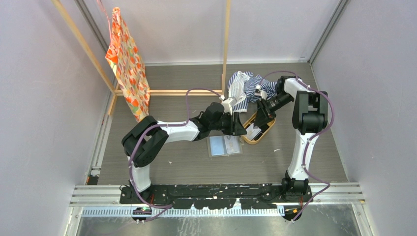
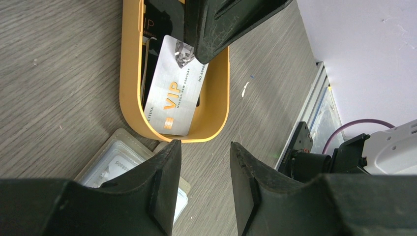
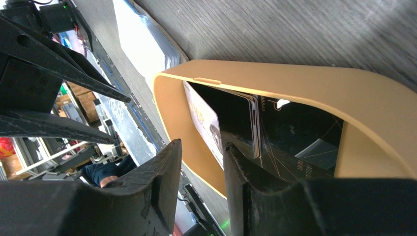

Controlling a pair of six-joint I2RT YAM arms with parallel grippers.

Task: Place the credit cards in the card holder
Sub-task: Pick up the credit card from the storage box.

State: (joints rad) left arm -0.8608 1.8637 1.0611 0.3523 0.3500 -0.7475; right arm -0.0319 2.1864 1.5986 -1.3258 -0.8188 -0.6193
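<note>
Grey tabletop [image 1: 187, 162], tray [image 2: 129, 73] right of centre holding the cards [image 2: 173, 93]. We judge them light, stiff, slick: pinch an edge. Right pincer [image 3: 201, 147] straddles one, slightly spread; left pincer [image 2: 205, 147] spread, empty.

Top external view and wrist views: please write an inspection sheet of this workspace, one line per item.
Surface: grey wood-grain table, small white specks.
Job's things: silver VIP card and black cards in the orange tray; card holder flat beside the tray.
Clutter: striped cloth behind the tray.
Grippers: left gripper open, empty; right gripper open, fingers at the tray rim, by the silver card.
Cables: purple cable on each arm; no snag seen.
Surroundings: wooden frame carrying an orange patterned cloth; pale walls.
</note>
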